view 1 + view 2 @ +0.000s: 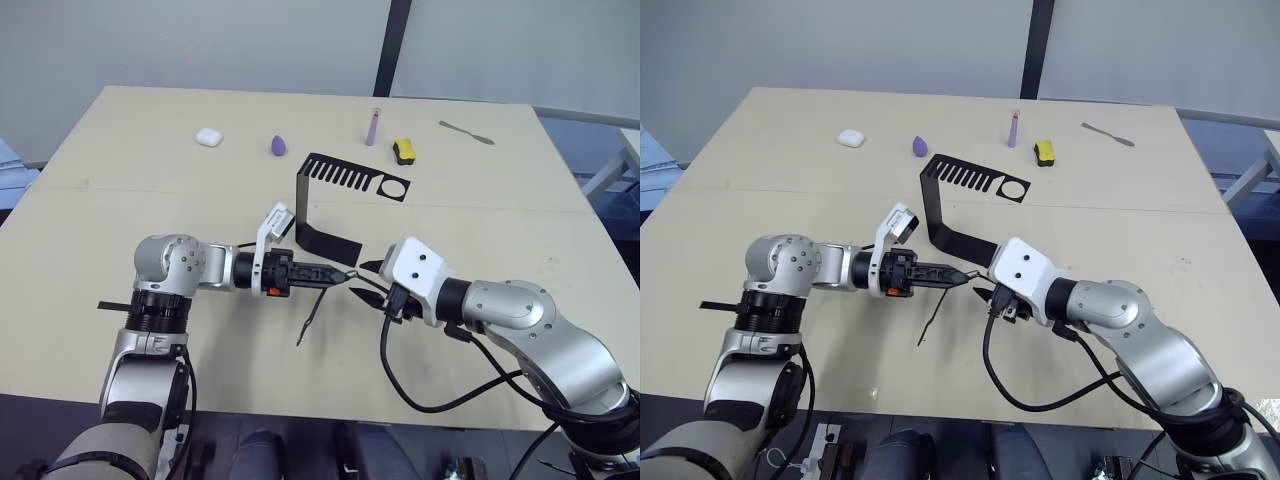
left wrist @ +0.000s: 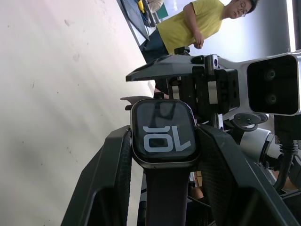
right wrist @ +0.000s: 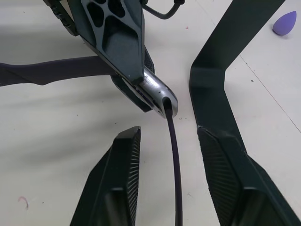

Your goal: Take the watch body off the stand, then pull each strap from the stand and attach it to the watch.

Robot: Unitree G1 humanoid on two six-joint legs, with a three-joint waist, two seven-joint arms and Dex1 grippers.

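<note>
Left pincer (image 2: 162, 188) clamped around watch body (image 2: 163, 133), strap (image 1: 312, 318) dangling.

A: Left gripper (image 2: 164, 155) clamped on the watch body (image 2: 163, 133), one black finger (image 2: 109, 181) pressed to each side, pale digits showing on the dark screen!

B: A black strap (image 2: 165, 197) hangs from the case's edge nearest the wrist. Just past it, the right gripper (image 2: 188, 92). Pale tabletop (image 2: 56, 94) alongside, and a person in a yellow shirt (image 2: 190, 26) far behind.
</note>
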